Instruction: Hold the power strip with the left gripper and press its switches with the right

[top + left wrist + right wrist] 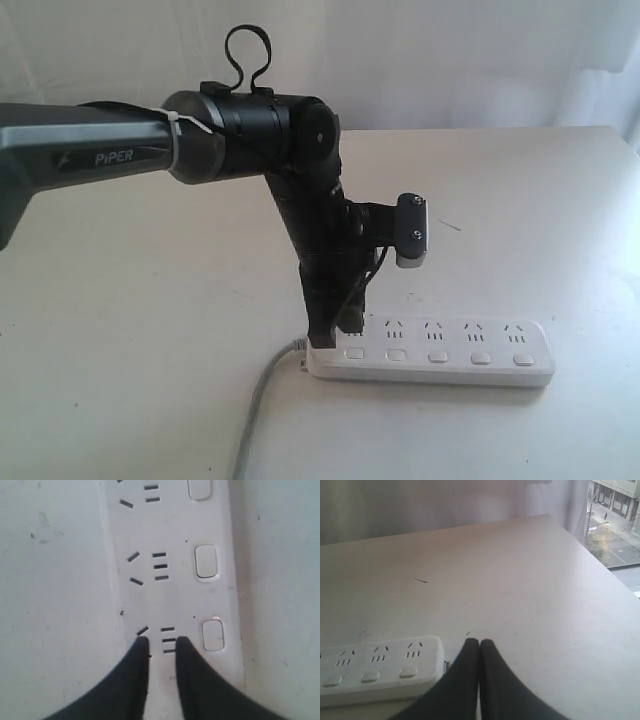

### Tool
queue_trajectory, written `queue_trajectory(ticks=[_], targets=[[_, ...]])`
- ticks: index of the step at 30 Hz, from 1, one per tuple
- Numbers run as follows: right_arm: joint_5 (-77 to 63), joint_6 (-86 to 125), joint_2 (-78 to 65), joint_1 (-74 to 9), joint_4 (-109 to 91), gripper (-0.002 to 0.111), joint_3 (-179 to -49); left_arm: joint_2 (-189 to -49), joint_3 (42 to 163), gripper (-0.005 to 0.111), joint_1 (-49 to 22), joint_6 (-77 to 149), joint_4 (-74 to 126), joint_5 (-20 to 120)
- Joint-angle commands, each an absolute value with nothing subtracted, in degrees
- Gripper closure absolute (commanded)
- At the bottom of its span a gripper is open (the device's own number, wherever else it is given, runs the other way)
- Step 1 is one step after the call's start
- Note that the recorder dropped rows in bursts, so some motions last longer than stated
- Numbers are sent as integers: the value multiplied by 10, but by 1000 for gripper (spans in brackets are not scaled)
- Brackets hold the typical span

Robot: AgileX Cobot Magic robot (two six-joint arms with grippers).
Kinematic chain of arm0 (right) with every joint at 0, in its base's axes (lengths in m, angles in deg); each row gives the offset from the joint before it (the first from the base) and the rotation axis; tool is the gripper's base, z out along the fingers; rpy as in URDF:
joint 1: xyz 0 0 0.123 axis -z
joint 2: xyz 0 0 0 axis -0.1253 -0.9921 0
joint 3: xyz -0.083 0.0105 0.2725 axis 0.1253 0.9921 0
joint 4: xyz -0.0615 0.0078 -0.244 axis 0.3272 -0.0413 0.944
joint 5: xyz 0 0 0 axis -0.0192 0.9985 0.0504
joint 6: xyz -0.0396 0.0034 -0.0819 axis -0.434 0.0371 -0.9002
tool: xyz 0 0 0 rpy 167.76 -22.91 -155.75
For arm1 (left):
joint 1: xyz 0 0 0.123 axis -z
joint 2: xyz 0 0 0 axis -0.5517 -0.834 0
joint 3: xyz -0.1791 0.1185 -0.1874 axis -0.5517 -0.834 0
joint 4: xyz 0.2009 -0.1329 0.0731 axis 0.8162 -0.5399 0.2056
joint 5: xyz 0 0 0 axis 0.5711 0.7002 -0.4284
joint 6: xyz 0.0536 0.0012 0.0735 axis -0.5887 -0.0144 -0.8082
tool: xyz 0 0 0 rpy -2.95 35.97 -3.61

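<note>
The white power strip (440, 368) lies flat near the table's front, its grey cord (255, 410) leaving the left end. Its switches (438, 357) run in a row along the near side. My left gripper (338, 330) comes down onto the strip's cord end. In the left wrist view the left gripper (162, 642) stands open a little over the strip's top face (170, 600), beside a switch (212, 634), with nothing between the fingers. My right gripper (479, 642) is shut and empty above bare table just off the strip's end (427, 655). It does not show in the exterior view.
The left arm (250, 130) and its wrist camera (413, 230) stand over the strip's left half. The table's far edge (470, 525) meets a curtain, with a window at the right corner (615, 525). A small speck (421, 580) lies on the table.
</note>
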State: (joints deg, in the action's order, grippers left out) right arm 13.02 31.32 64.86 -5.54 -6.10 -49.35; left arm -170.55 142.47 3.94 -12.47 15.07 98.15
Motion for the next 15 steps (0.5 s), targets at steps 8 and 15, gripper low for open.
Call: queue_trajectory(ticks=[8, 15], targets=[[130, 314, 651, -52, -60, 108, -491, -1704, 1427, 22, 80, -99, 187, 1017], [130, 314, 651, -52, -60, 108, -491, -1704, 1427, 22, 91, -99, 202, 983]])
